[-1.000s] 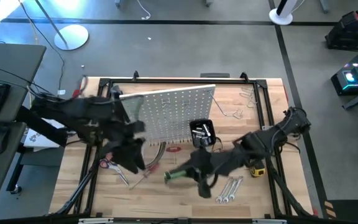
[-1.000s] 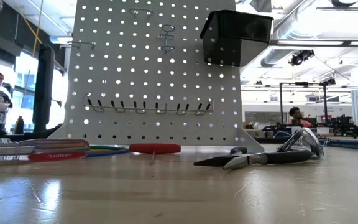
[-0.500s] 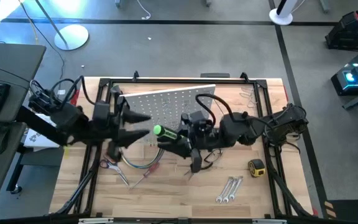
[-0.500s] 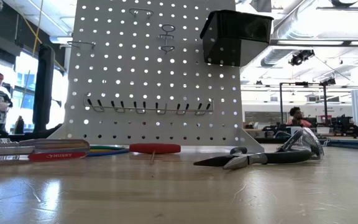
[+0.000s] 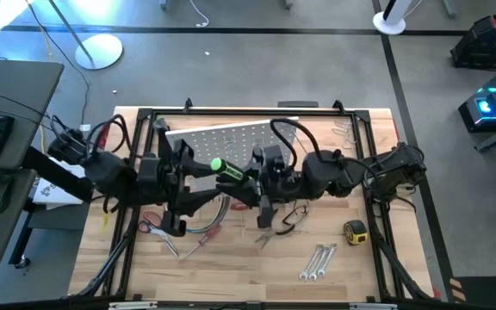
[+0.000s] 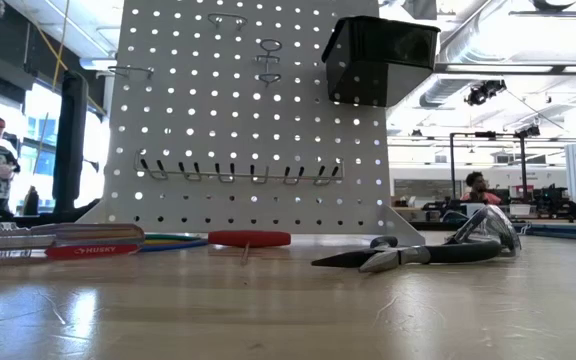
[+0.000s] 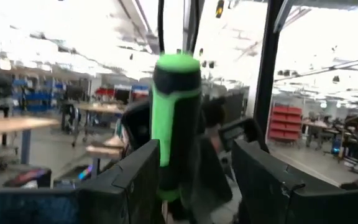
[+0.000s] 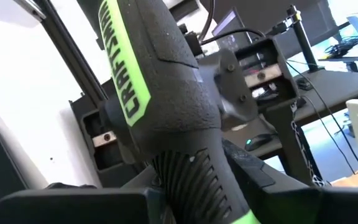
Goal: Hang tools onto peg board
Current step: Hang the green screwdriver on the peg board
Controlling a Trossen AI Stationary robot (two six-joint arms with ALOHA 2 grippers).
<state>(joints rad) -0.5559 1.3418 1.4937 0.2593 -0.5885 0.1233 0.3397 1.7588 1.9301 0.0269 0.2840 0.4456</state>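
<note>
A green-and-black-handled screwdriver (image 5: 224,169) hangs in the air in front of the white peg board (image 5: 231,139), with my right gripper (image 5: 250,179) shut on it. Its butt end points toward my left gripper (image 5: 200,174), which is open. In the left wrist view the handle (image 7: 174,124) stands between the left fingers, close to one finger (image 7: 135,183); I cannot tell whether they touch. The low view shows the peg board (image 6: 248,120) standing upright with its black bin (image 6: 378,58); neither gripper is in that view. My right gripper pinches the screwdriver's handle at its ribbed black part (image 8: 188,171), toward the shaft end, between its two fingers. It reaches in roughly level from the table's right. The screwdriver is lifted clear of the table, its thick green-striped end pointing away toward the left arm.
On the table lie red-handled scissors (image 5: 150,226), a red screwdriver (image 5: 203,239), pliers (image 6: 408,254), three wrenches (image 5: 317,261) and a yellow tape measure (image 5: 355,230). Metal clamps (image 5: 343,133) lie at the far right. A black frame (image 5: 373,164) surrounds the work area.
My right gripper has carried the green screwdriver up from near the table's front and toward the peg board and the left arm. My left gripper has tipped up from pointing down to about level, rolled, and come toward the screwdriver's butt end.
</note>
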